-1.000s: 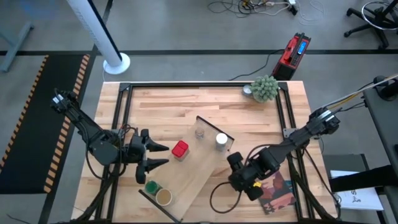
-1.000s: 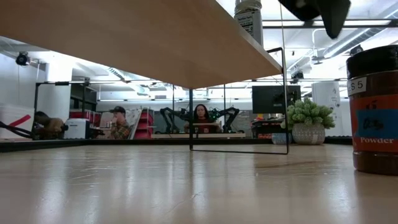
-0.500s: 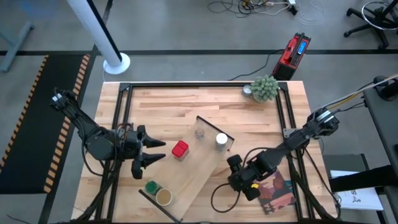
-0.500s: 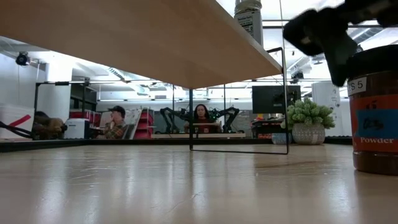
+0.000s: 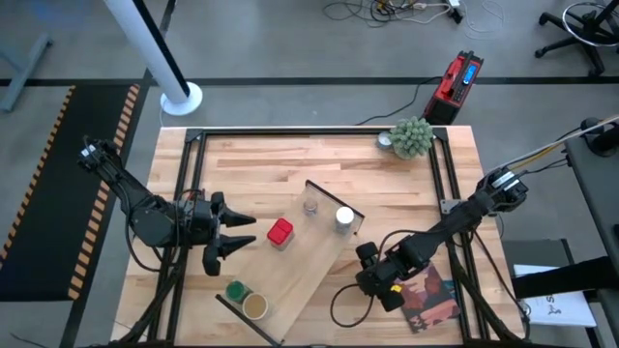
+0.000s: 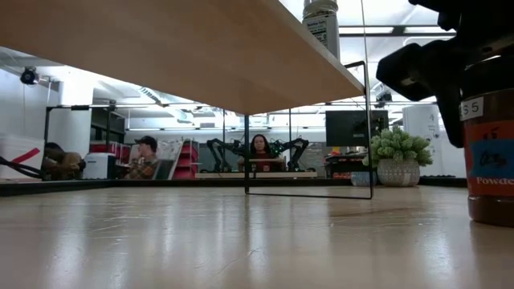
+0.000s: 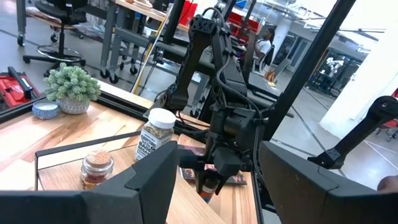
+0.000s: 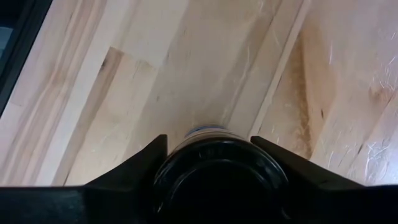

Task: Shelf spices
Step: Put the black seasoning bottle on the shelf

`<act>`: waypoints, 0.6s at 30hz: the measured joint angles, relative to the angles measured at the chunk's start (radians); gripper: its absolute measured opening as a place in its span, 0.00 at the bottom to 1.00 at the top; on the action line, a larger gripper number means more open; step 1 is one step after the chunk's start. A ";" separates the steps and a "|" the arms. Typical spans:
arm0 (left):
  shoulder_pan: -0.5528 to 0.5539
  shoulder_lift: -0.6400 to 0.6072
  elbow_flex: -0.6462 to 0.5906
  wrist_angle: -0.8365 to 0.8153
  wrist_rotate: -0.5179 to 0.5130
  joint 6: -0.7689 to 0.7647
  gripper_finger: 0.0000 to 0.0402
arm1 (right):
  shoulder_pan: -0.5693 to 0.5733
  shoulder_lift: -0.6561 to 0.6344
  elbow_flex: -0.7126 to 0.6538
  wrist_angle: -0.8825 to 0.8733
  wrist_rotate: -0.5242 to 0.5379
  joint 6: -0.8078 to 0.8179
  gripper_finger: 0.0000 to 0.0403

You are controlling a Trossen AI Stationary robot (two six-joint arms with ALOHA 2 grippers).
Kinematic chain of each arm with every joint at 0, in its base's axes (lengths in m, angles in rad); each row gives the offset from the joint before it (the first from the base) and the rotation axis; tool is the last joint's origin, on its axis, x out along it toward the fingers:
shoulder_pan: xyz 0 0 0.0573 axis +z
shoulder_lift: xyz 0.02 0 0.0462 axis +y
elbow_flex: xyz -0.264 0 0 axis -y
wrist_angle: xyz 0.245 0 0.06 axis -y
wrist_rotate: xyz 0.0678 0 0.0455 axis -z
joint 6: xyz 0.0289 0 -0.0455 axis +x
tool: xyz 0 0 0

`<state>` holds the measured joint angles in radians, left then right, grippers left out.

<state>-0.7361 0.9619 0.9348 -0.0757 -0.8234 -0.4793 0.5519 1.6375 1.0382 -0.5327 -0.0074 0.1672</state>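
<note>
Evidently the black-topped jar (image 8: pixel 221 171) was between the closing right gripper (image 5: pixel 372 277) fingers at table 5 o'clock, not yet gripped; left gripper (image 5: pixel 239 233) was parked part-open, empty, at 9 o'clock

From above, the right gripper (image 5: pixel 370 277) covers the black-topped jar (image 6: pixel 490 144) completely. In the low view that jar is cut off by the right edge, its label only partly readable, its cap behind dark gripper parts. The shelf (image 6: pixel 177 48) runs out of the top edge there. The people in the far room are small but can be made out.
</note>
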 joint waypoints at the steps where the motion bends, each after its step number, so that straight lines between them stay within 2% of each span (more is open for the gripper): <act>1: 0.000 0.000 0.000 0.000 0.000 0.000 0.54 | 0.000 0.000 0.000 0.000 0.000 0.003 0.48; 9: 0.000 0.000 0.000 0.000 0.000 -0.005 0.54 | 0.000 0.000 0.018 -0.027 -0.001 0.008 0.45; 18: 0.000 0.000 0.000 0.000 0.000 -0.014 0.54 | 0.000 -0.027 0.079 -0.064 -0.078 -0.027 0.45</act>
<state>-0.7363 0.9619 0.9348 -0.0760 -0.8238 -0.4930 0.5518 1.6100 1.1173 -0.5962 -0.0853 0.1402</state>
